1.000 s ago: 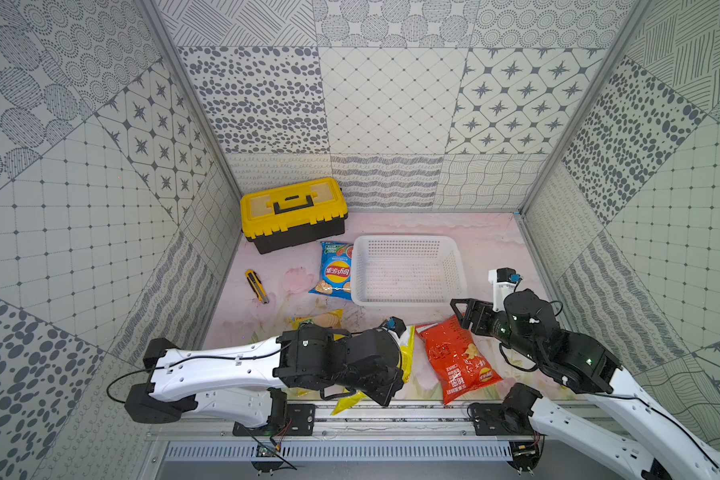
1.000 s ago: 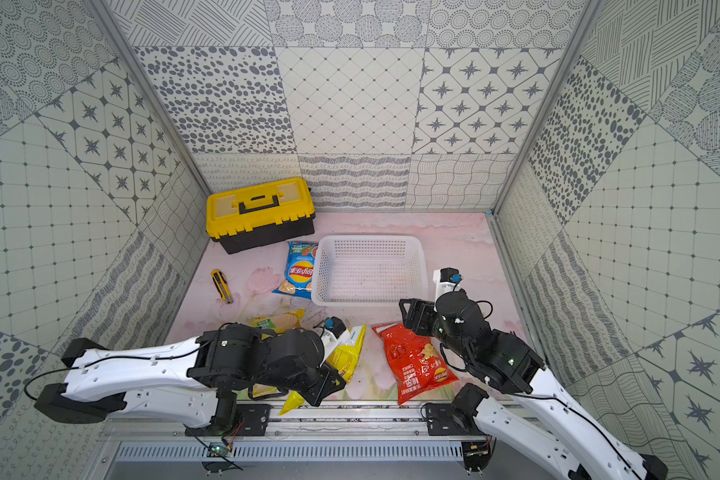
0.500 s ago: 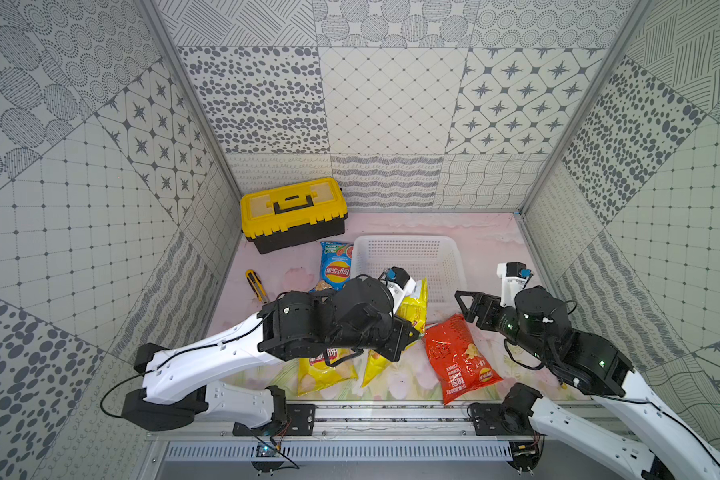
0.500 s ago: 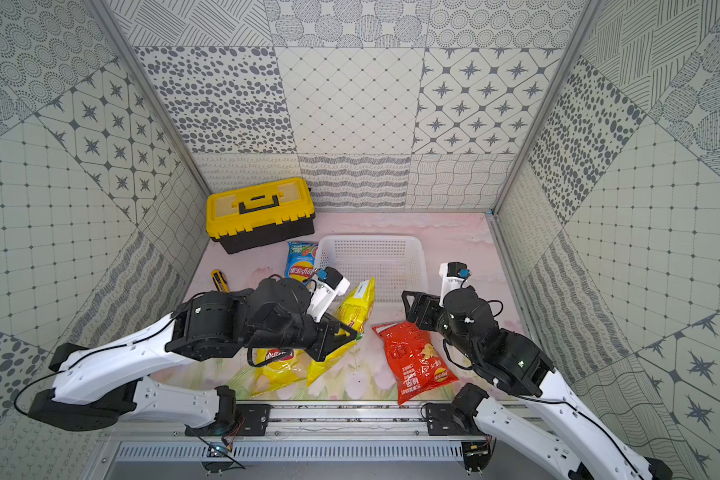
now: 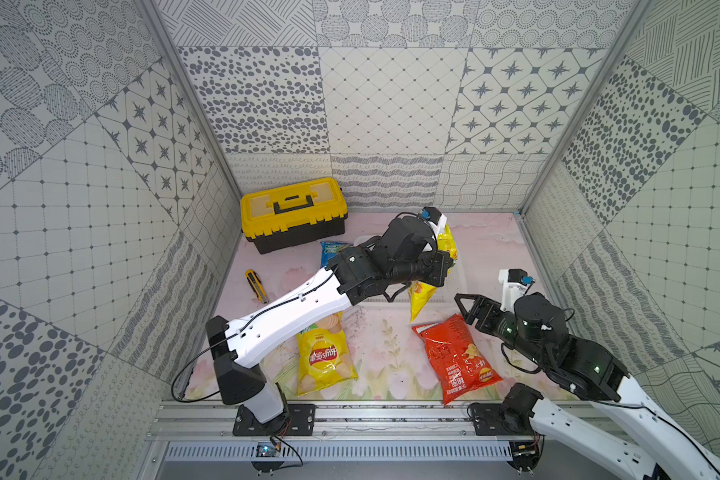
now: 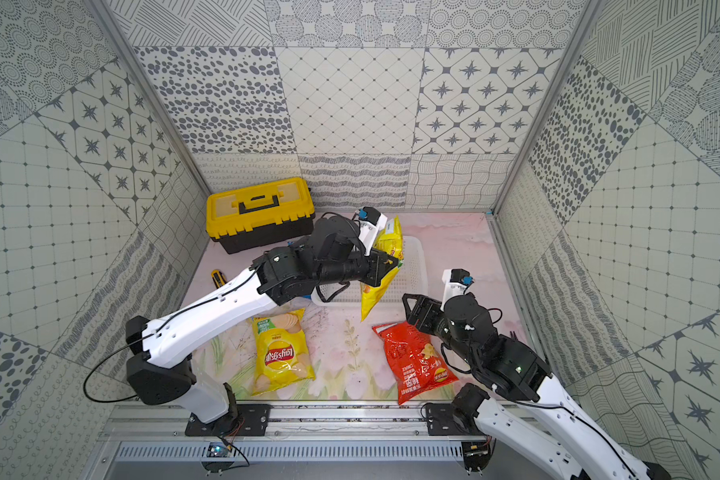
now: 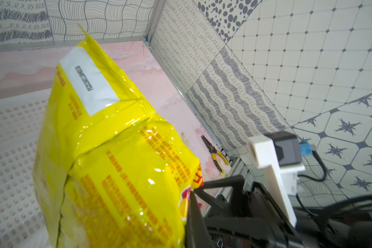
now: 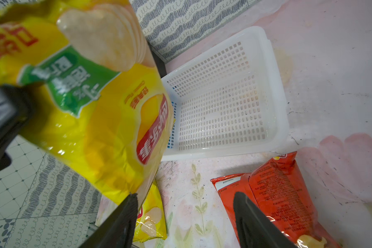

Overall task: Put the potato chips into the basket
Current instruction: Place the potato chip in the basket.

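The left end effector (image 5: 440, 266) is clamping a crinkly yellow chip bag (image 8: 90, 111), dangling it over the white perforated plastic basket (image 8: 277, 85). The right end effector (image 8: 185, 197) is hovering, jaws spread, above the red chip bag (image 5: 458, 361): light, slippery and crushable, it is likely best pinched at its sealed edge.

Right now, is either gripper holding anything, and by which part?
Left gripper is shut on a yellow chip bag, pinching one side edge about midway along; the bag hangs in the air. Right gripper is open and holds nothing.
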Robot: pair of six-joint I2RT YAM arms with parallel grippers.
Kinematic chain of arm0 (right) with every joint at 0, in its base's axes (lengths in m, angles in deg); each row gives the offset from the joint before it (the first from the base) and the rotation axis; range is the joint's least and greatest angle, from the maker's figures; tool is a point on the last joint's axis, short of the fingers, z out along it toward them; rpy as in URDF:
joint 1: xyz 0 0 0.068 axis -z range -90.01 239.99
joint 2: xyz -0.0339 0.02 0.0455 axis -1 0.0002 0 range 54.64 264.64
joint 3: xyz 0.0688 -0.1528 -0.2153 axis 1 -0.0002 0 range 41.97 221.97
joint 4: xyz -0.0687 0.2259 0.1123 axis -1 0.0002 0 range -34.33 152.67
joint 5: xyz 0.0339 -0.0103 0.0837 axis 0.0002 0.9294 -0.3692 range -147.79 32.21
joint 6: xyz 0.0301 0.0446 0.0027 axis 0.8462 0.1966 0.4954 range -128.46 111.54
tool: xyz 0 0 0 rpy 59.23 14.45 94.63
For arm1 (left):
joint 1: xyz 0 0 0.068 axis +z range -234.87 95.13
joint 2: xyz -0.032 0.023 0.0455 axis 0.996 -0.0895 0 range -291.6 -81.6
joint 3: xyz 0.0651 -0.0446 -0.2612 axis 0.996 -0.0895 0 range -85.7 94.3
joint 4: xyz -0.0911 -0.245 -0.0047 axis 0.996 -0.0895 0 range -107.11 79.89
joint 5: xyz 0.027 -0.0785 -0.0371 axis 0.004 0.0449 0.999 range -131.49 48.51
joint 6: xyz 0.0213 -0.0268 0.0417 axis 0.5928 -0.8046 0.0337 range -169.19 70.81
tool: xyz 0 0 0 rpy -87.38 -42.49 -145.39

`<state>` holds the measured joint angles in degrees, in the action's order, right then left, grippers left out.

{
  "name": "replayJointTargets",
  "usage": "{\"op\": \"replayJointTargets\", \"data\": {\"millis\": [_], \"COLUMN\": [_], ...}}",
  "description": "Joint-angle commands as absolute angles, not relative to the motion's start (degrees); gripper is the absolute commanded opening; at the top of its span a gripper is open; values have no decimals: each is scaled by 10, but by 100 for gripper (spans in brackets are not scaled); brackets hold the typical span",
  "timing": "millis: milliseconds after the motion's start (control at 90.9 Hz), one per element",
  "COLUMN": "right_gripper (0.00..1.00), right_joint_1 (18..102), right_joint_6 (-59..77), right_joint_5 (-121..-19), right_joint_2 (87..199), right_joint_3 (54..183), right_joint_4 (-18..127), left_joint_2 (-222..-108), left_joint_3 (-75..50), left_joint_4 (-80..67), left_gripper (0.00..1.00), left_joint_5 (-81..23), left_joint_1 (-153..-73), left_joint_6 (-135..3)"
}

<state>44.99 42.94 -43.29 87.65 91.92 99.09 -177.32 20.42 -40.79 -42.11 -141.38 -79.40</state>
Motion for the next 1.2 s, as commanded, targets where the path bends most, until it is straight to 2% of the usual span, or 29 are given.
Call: {"op": "replayJointTargets", "data": {"millis": [0, 352, 605, 847, 1189], "right_gripper": [74, 75, 76, 76, 78], "right_joint_1": [450, 450, 450, 450, 449], "right_joint_6": [445, 446, 446, 436, 424], "right_joint_5": [-422, -437, -432, -416, -395], "right_joint_2": [842, 834, 823, 811, 824], "right_joint_3": [911, 925, 920, 924, 935], "right_joint_4": [975, 996, 1005, 1027, 1028], "left_joint_2": [-1840, -1994, -2058, -2081, -2058], "left_joint_3": [240, 287, 294, 279, 162], "left_joint_4": [-256, -129, -53, -21, 64], "left_gripper": [0, 0, 0, 0, 0], "left_joint_5": [-393, -374, -338, -273, -255], "left_joint_1": [-1383, -1348, -1340, -1331, -1331], "left_joint_6": [-737, -771, -817, -825, -859]}}
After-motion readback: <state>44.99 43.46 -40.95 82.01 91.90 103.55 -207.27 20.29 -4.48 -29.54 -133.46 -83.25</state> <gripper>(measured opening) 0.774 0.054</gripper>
